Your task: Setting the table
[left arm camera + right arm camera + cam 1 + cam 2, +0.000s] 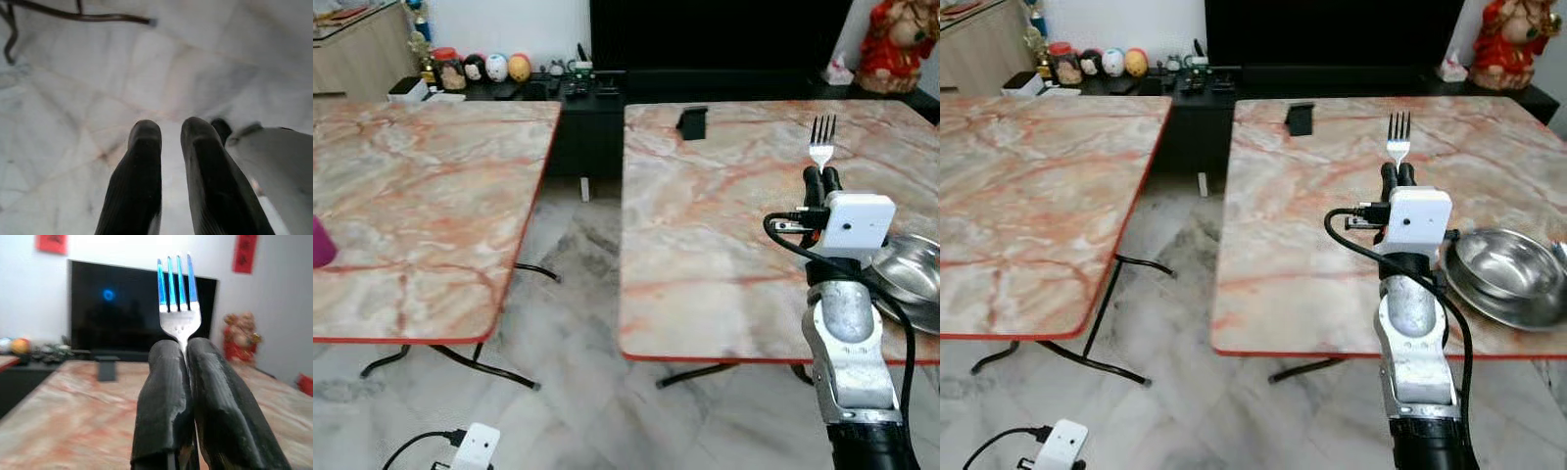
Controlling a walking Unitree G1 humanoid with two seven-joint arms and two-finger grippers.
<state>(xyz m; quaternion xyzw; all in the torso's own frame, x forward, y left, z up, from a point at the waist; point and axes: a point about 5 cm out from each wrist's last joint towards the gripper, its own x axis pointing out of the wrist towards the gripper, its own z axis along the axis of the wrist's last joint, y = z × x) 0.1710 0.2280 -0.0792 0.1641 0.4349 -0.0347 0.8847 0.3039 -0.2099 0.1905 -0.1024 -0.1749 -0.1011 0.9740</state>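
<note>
One fork [821, 143] clenched in right gripper [821, 179] fingers, tines up at 12 o'clock above bench [705, 255] | bowl [1506, 274] at 3 o'clock, likely place-setting anchor | left gripper [171, 147] idle, fingers parted, empty

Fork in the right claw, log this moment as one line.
right claw: shut on fork, tines up | over right table | steel bowl beside | left claw: idle, near floor

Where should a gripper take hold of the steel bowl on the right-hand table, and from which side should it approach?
Grip the rim of the steel bowl, coming from above with one finger inside and one outside. The bowl is wide, open-topped and smooth-sided, so the thin raised lip is likely the only part two narrow fingers could close on. The near edge is probably easiest. The right gripper already holds a fork.
</note>
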